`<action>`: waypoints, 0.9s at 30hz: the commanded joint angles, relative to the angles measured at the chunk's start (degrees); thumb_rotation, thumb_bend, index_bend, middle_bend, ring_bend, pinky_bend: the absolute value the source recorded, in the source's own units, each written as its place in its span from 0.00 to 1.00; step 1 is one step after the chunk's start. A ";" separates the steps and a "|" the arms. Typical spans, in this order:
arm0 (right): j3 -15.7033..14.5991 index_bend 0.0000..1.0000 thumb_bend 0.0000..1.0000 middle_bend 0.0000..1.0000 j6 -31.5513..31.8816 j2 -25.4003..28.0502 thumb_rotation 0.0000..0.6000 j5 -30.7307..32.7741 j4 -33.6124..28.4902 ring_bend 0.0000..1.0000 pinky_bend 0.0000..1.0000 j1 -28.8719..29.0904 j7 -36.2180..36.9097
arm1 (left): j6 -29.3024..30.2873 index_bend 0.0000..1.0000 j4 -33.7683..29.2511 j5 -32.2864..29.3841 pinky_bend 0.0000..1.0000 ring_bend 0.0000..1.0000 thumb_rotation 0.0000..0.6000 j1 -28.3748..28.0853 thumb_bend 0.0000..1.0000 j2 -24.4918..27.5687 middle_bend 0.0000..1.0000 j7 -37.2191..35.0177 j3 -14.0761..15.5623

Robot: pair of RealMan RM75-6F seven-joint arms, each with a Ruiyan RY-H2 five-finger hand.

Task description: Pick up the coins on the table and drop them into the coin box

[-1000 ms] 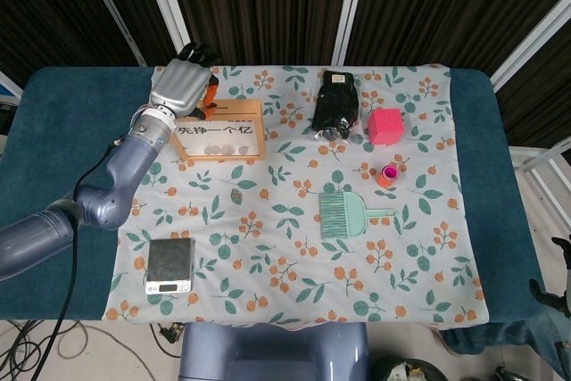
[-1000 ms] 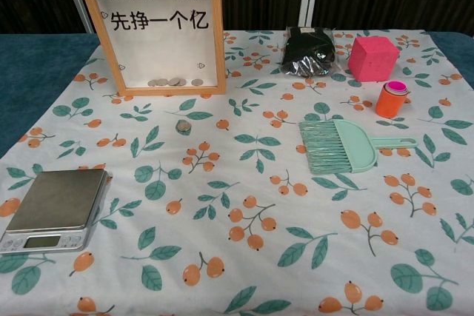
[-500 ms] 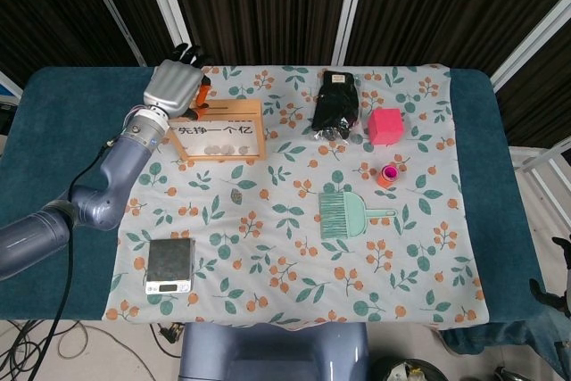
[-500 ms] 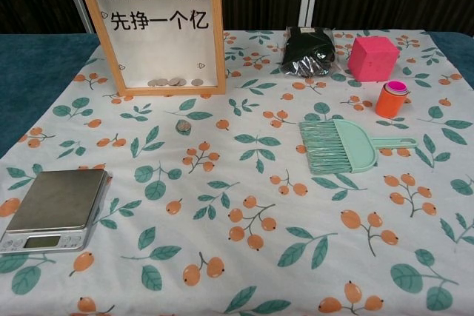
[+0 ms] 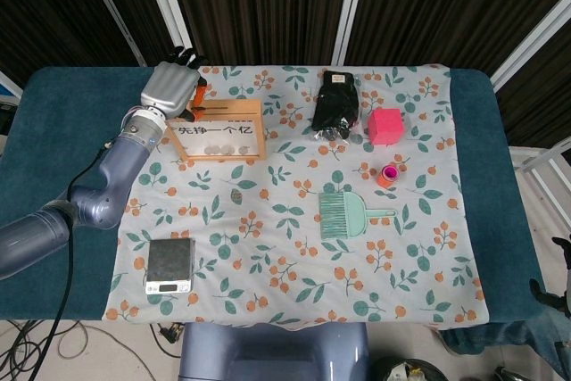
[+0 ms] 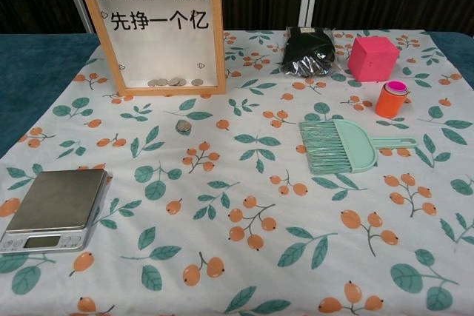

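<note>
Presently one coin [image 6: 182,126] lies on the floral cloth [image 6: 244,183], just in front of the upright wooden coin box [image 6: 161,31], which holds several coins at its bottom. The left hand [image 5: 171,88] hovers behind the box's top edge; its grasp cannot be determined. Right hand partly seen at the right edge.

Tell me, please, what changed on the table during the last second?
The left hand drifted slightly to the left, away from the top of the coin box, and now sits above the box's left corner. Whether it holds a coin cannot be told. The coin on the cloth, the coins inside the box, scale, brush and pink cube stayed put.
</note>
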 commanded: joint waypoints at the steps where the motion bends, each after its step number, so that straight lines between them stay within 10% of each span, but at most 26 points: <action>1: -0.01 0.19 0.39 0.06 -0.06 -0.02 1.00 -0.02 0.02 0.03 0.00 0.04 0.00 | 0.15 0.68 -0.30 -0.23 0.00 0.00 1.00 -0.05 0.23 0.19 0.12 0.07 0.08; 27: -0.09 0.19 0.39 0.06 -0.08 -0.03 1.00 -0.18 0.08 0.03 0.00 0.09 0.03 | 0.69 0.66 1.01 -0.77 0.00 0.00 1.00 -1.14 0.23 -1.30 0.12 0.62 0.99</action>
